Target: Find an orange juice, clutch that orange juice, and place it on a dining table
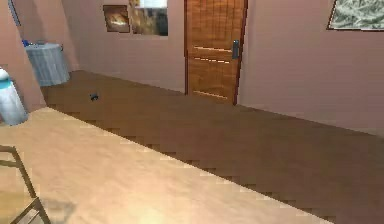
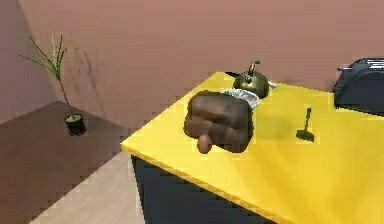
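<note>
Yellow bench carrying a dark brown lump, a small kettle behind it and a toaster at far right; the orange juice's bearing from the fingers, and the fingers' state, cannot be told.

Counter: yellow flat-topped counter with a dark base, seen in the arm side view.
On counter, near corner: dark brown rounded lumpy mass.
Just behind it: small olive-metal pot-like vessel with a top knob — contact between the two cannot be told.
To the right: thin dark spatula lying flat, apart.
Far right edge: dark grey boxy appliance.
Floor: dark brown wood strip beside pale wood boards.
On dark strip: grey cylindrical bin; tiny dark object; black-potted thin-leaved plant — in a corner.
</note>
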